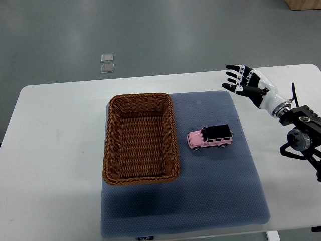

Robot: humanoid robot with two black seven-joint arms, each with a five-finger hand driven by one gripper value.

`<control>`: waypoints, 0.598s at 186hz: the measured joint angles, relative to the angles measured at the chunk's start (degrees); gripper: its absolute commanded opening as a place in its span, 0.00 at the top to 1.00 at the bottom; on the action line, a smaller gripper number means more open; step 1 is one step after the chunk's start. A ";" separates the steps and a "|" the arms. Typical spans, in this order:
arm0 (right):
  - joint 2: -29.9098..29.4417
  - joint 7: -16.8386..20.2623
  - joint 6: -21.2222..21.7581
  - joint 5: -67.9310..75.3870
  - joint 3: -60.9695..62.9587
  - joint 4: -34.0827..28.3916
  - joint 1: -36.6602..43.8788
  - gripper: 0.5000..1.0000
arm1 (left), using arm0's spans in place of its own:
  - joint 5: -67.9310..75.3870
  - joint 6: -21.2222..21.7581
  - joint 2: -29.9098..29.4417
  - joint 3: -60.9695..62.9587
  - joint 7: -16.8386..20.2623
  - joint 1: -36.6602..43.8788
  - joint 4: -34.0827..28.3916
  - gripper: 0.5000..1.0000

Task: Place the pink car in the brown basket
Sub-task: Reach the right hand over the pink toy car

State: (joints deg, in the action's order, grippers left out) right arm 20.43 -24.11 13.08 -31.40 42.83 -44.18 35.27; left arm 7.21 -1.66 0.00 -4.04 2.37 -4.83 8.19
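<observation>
Right hand: the black-and-white fingered right hand hangs over the far right part of the table, its fingers spread and holding nothing, the arm coming in from the right edge.

Left hand: I see no sign of it anywhere in the view.

Car: the small pink toy car with a black roof sits nearer the robot than the hand and off to the hand's left, well apart from the fingertips. It stands on its wheels on the mat, side-on to the view, its front towards the basket.

Mat: the blue-grey padded mat starts just below the hand and runs away from it, towards the robot's side of the table.

Basket: the brown woven rectangular basket lies beyond the car, further left again from the hand. It rests on the mat's left part, apart from the car, and shows nothing inside but its own weave.

Table: the white rounded table carries everything.

Done so far: from what I can see, nothing; the car is outside the basket and ungrasped.

Left to do: by my reckoning all of it, namely reaching down to the car, closing on it, carrying it leftward over the rim and letting go.
</observation>
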 measured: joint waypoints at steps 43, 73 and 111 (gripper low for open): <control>0.60 -2.61 1.85 -8.15 -0.08 -0.53 0.18 0.17 | 0.00 -0.02 0.00 0.00 0.00 0.00 -0.02 0.00; 3.02 -6.60 3.90 -18.45 -0.14 -3.10 0.24 0.17 | 0.00 -0.02 0.00 0.00 0.00 0.00 -0.08 0.00; 5.56 -9.96 4.14 -34.29 -1.05 -7.55 1.94 0.17 | 0.00 -0.02 0.00 0.00 0.00 0.00 -0.24 0.00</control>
State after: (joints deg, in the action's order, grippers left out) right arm 25.98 -34.06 17.22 -65.69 41.78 -51.74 37.20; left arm 7.20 -1.68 0.00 -4.04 2.37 -4.83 7.95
